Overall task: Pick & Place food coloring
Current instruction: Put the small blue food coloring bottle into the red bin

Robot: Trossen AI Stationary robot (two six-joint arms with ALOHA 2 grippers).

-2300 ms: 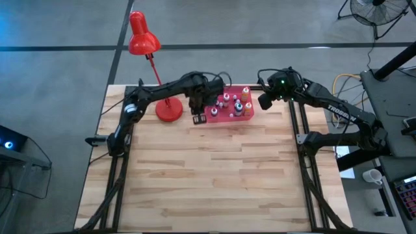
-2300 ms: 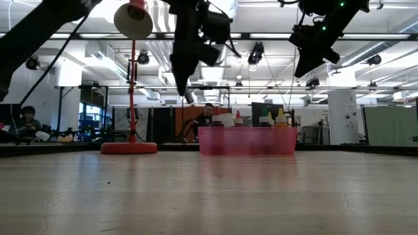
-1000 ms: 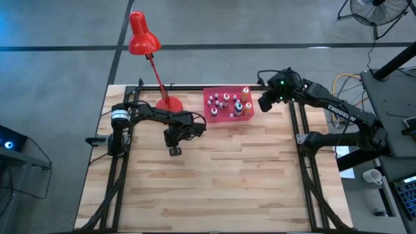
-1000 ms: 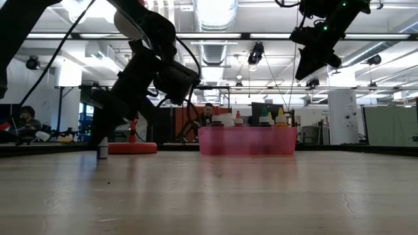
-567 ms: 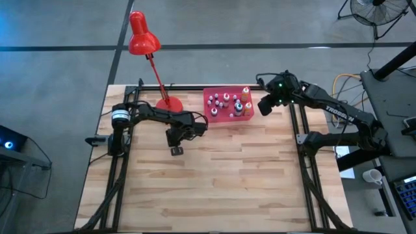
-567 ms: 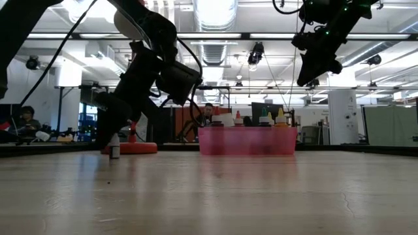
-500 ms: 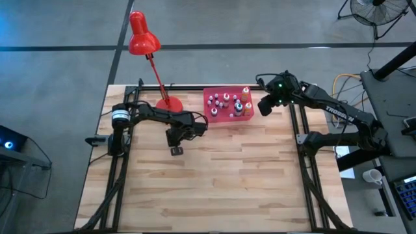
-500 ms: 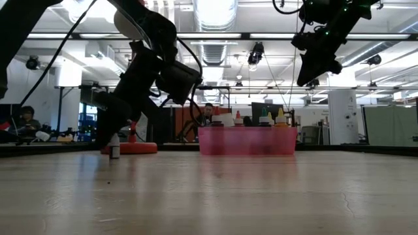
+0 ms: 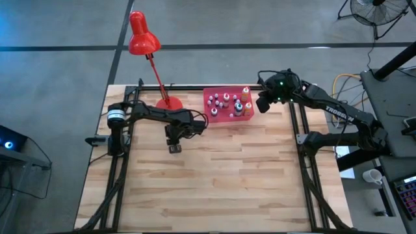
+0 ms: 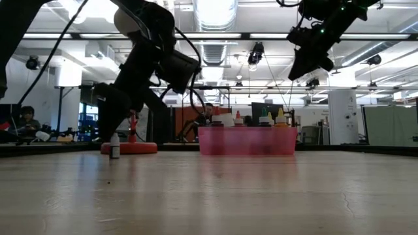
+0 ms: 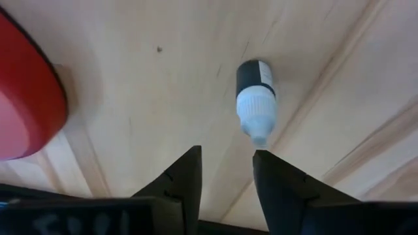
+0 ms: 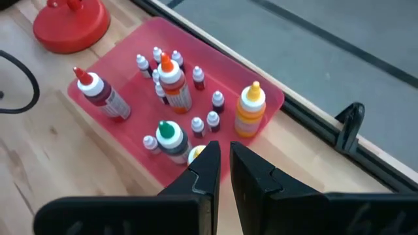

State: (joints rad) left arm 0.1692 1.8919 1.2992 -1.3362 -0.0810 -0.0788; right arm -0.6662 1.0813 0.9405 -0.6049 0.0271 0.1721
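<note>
The left pincer (image 11: 225, 171) hangs just above a small food coloring bottle (image 11: 255, 99) that stands upright on the bare counter (image 9: 221, 175), cap up, with its long axis vertical and its white pointed tip aimed at the gap between the fingers. The fingers stand apart with nothing between them, and the bottle's tip lies just past the fingertips, not touching either one. In the low view the bottle (image 10: 115, 146) stands alone on the wood under the arm, close in front of the red lamp base (image 10: 128, 148). From above, this spot lies near the lamp base (image 9: 169, 104) and apart from the pink tray (image 9: 211, 117). The right pincer (image 12: 223, 171), its fingers closed together and holding nothing, hovers over the tray (image 12: 268, 98), where the other bottles (image 12: 174, 83) stand upright with caps up.
</note>
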